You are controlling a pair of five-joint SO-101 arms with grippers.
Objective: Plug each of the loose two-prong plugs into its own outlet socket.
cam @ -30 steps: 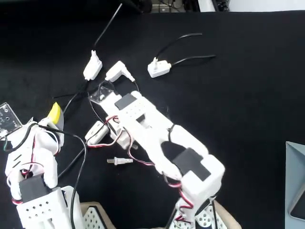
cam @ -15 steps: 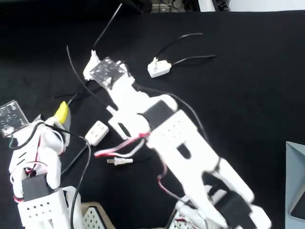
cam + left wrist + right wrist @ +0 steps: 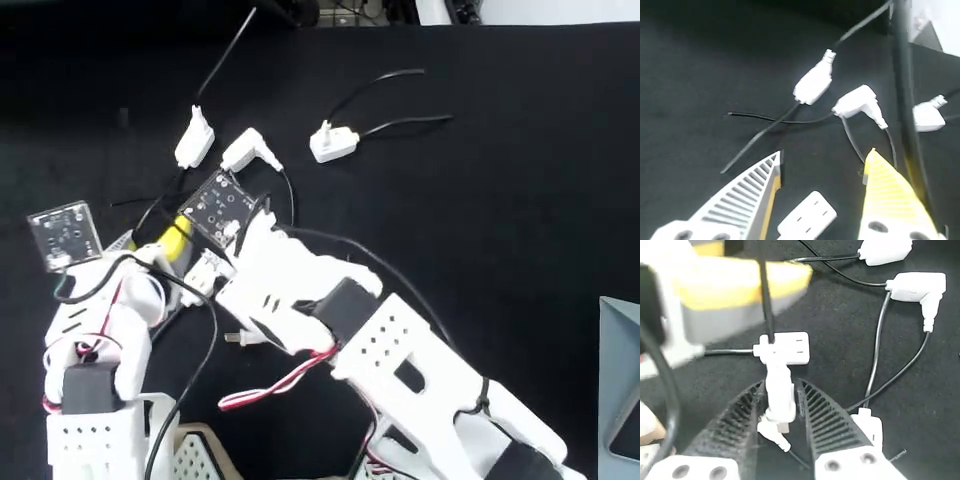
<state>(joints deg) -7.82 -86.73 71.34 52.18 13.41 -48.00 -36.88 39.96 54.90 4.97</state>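
Observation:
A white outlet socket (image 3: 785, 347) lies on the black table, left of centre in the high view (image 3: 205, 268). My right gripper (image 3: 780, 384) is shut on a white two-prong plug (image 3: 780, 395) held well above the table, not in the socket. My left gripper (image 3: 824, 154) is open, with its grey and yellow fingers (image 3: 887, 192) well above the table, to the left of the socket (image 3: 807, 220). The yellow finger (image 3: 740, 277) hangs high beside the socket. Three more white plugs (image 3: 195, 140) (image 3: 250, 150) (image 3: 335, 142) lie farther back.
Another small plug (image 3: 250, 338) lies near the front, half under the right arm. Thin black cables (image 3: 390, 100) run from the plugs across the cloth. A grey box (image 3: 620, 380) stands at the right edge. The two arms crowd the socket.
The right arm mainly rose, moving only a little sideways. The left gripper moved right, toward the socket.

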